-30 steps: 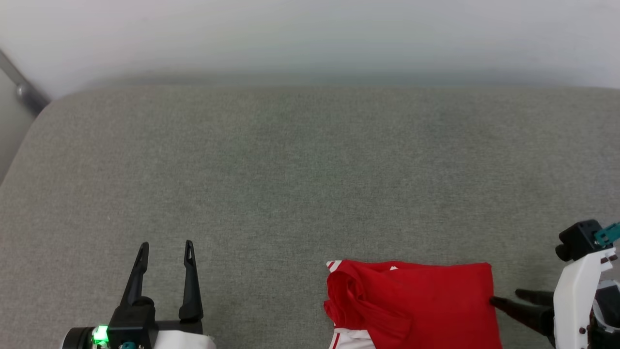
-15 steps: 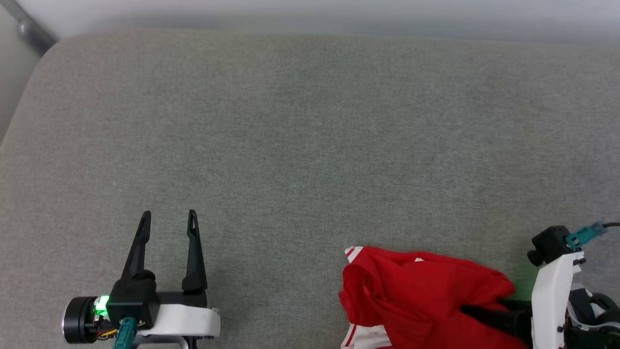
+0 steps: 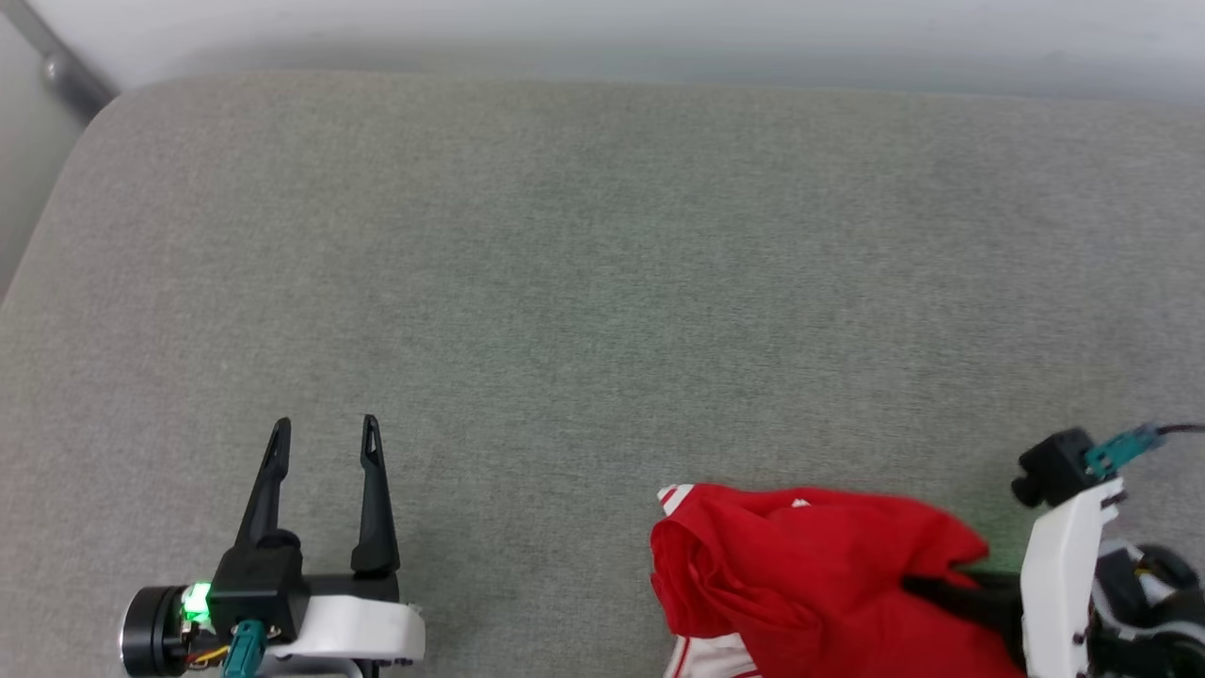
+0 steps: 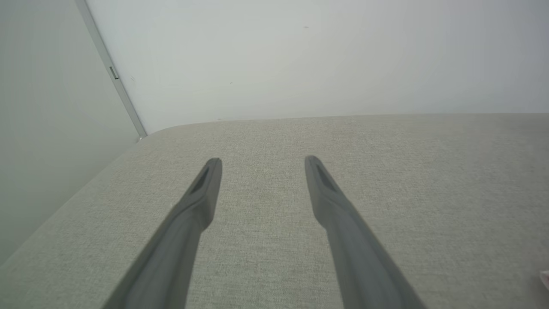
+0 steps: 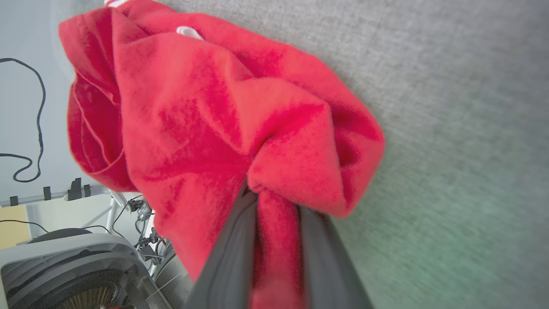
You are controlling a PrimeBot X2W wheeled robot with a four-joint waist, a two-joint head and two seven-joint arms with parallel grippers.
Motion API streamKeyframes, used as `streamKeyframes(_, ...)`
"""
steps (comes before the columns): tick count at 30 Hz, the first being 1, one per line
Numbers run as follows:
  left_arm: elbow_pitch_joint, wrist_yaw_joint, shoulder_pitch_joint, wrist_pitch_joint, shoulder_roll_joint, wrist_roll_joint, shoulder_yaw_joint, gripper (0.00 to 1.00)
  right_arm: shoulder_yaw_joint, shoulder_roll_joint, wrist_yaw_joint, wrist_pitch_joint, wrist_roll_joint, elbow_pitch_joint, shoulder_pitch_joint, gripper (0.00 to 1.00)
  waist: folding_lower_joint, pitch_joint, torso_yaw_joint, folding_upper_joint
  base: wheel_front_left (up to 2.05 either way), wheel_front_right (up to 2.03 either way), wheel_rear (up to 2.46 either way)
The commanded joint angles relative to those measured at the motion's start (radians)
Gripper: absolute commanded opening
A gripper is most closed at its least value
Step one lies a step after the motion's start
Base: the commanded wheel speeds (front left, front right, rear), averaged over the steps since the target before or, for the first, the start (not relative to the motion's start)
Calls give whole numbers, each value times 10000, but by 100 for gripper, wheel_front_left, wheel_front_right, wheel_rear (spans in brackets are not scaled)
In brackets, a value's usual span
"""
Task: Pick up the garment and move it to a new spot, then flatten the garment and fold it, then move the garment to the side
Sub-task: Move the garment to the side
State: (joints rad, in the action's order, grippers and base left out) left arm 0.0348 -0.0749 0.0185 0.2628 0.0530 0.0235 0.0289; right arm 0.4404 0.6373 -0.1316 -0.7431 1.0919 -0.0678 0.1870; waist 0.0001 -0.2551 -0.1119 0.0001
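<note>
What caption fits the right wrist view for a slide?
Right end effector clamps a bunched fold of the red garment over the grey surface.

1. Grey woven upholstered surface: open across its middle and far side.
2. Bunched red jersey garment blocks the near-right edge.
3. Pale wall closes the far edge.

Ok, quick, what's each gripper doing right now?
Left gripper: open, jaws spread, holding nothing.
Right gripper: closed on a bunched edge of the red garment.
</note>
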Motion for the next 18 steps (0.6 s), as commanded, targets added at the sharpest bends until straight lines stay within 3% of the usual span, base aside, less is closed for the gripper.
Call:
streamKeyframes(1, -2, -54, 167, 23, -8, 28, -44, 100, 22, 298, 17, 196, -77, 207, 372, 0, -1, 274, 282, -1, 0, 0, 0)
streamKeyframes(5, 91, -113, 403, 23, -13, 65, -187, 100, 139, 827, 15, 290, -357, 696, 786, 0, -1, 528, 918, -1, 0, 0, 0)
streamKeyframes(12, 406, -78, 458, 23, 11, -10, -380, 100, 107, 1928, 14, 154, -855, 1298, 1918, 0, -1, 81, 2706, -1, 0, 0, 0)
streamKeyframes(18, 685, -24, 156, 23, 318, -219, -515, 100, -196, 2363, 14, 437, -1285, 718, 2710, 0, -1, -760, 4127, -1, 0, 0, 0)
